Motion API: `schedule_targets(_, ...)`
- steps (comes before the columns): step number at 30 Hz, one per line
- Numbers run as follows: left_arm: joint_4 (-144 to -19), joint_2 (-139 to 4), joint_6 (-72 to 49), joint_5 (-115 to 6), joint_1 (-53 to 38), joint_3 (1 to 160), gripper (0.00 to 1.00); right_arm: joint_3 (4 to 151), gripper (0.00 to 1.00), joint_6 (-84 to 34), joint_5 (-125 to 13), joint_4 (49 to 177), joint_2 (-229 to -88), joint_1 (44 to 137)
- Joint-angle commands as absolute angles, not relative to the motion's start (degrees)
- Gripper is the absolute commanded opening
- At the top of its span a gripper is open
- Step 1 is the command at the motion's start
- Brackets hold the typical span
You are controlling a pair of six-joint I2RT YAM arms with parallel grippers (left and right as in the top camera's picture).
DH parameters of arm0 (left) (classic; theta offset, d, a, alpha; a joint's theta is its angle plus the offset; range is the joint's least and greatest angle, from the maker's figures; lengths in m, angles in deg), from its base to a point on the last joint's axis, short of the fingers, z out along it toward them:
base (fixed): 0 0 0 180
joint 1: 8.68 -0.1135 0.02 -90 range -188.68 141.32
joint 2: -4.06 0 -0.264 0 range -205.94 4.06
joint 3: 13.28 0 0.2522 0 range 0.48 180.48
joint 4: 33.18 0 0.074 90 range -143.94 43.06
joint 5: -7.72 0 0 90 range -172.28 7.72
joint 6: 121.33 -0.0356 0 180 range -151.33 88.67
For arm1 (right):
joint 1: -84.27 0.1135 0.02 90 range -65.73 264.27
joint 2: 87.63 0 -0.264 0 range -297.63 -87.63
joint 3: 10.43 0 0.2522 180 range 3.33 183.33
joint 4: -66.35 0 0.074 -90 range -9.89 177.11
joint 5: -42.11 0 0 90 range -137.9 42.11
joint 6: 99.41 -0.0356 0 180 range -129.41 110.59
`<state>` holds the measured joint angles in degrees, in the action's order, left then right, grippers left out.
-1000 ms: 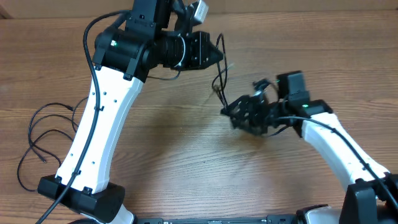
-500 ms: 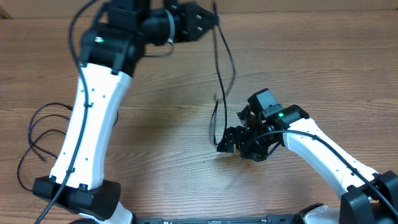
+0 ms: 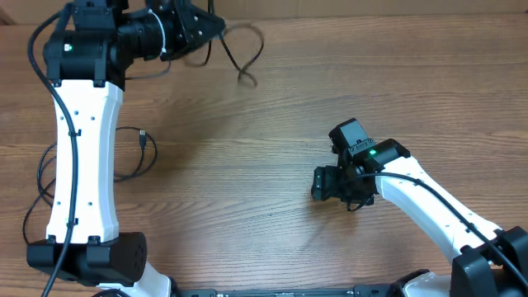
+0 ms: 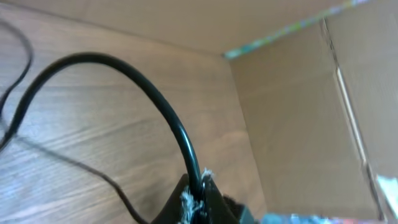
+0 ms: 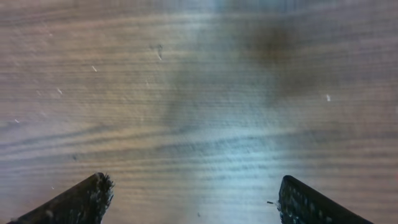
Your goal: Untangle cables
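1. Two thin black cables are well apart. One (image 4: pixel 93 57) hangs from the left gripper (image 3: pixel 211 25), pinched in its closed jaws. The other (image 3: pixel 143 136) loops on the wooden table (image 5: pixel 199 93), to the left of that gripper.
2. Right gripper (image 5: pixel 196 196) is spread wide and holds nothing, with bare wood beneath.
3. Separation looks nearly finished. The next move calls for laying the held cable down clear of the other.
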<state>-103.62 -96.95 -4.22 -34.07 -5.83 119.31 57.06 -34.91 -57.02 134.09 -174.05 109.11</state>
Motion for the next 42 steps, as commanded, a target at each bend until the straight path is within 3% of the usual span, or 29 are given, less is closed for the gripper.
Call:
schedule_targets(1, -106.2, -96.5, -13.7, -34.7, -3.4, 119.9, 0.04, 58.1, 0.85, -35.9, -58.0, 132.7, -173.2, 109.3)
schedule_targets(10, -121.4, -96.5, -16.1, -75.7, -1.6, 119.9, 0.04, 58.1, 0.85, -39.8, -58.0, 133.8, -173.2, 108.8)
schedule_targets(11, -125.2, -96.5, -13.8, -88.6, -2.4, 119.9, 0.04, 58.1, 0.85, -41.1, -58.0, 134.8, -173.2, 107.5)
schedule_targets(17, -132.6, -95.9, -1.3, -112.1, -6.8, 119.9, 0.04, 58.1, 0.85, -41.1, -58.0, 137.0, -173.2, 103.8)
schedule_targets(24, -133.5, -91.2, 5.5, -117.2, -19.1, 119.9, 0.04, 58.1, 0.86, -40.9, -58.0, 138.8, -173.2, 100.8)
schedule_targets(33, -129.7, -82.9, 11.3, -110.4, -40.2, 119.9, 0.04, 58.1, 0.87, -40.9, -58.0, 138.4, -173.2, 100.6)
schedule_targets(42, -129.1, -82.1, 12.6, -103.8, -44.2, 119.9, 0.04, 58.1, 0.88, -40.9, -58.0, 138.3, -173.2, 100.6)
